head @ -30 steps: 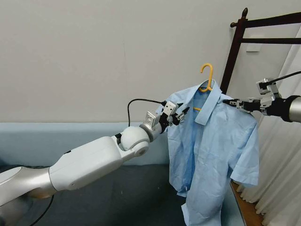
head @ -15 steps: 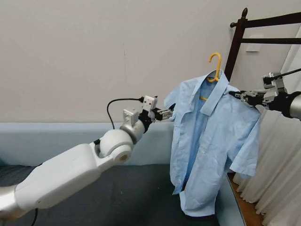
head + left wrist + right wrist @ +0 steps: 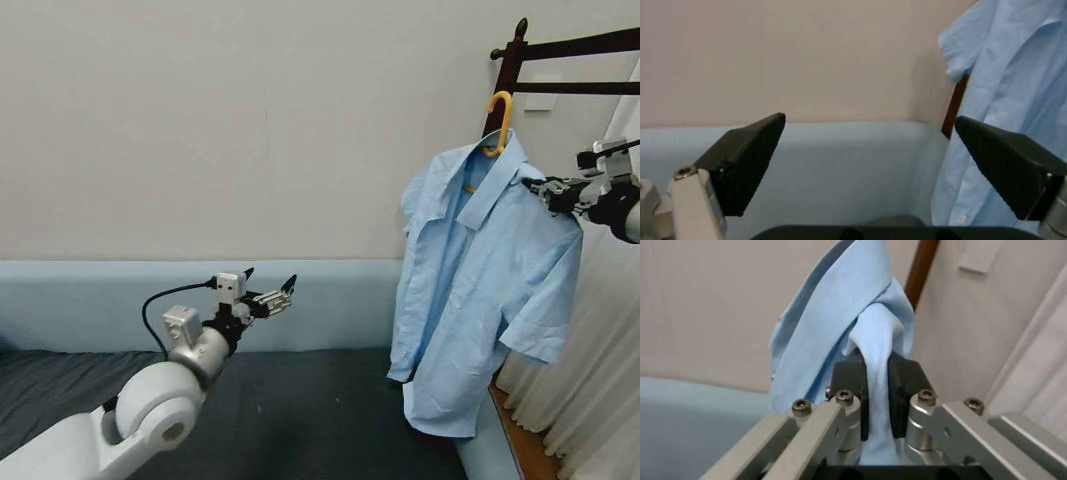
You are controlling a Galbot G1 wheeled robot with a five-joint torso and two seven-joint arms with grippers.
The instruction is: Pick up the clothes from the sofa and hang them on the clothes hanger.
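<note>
A light blue shirt [image 3: 480, 290] hangs on a yellow hanger [image 3: 497, 118], held up beside the dark wooden clothes stand [image 3: 512, 60] at the upper right. My right gripper [image 3: 535, 185] is shut on the shirt's shoulder [image 3: 875, 335], cloth pinched between its pads. My left gripper [image 3: 270, 297] is open and holds nothing, low at the left over the sofa, well apart from the shirt. In the left wrist view the shirt [image 3: 1003, 100] hangs beyond the spread fingers [image 3: 747, 160].
The dark sofa seat [image 3: 300, 420] and pale blue backrest [image 3: 100, 300] run below. White curtains [image 3: 590, 400] hang at the right behind the stand. A wooden edge [image 3: 520, 440] shows by the sofa's right end.
My left gripper let go of the shirt and dropped down and left to the sofa. The right gripper carried the shirt and hanger up and right, toward the stand.
</note>
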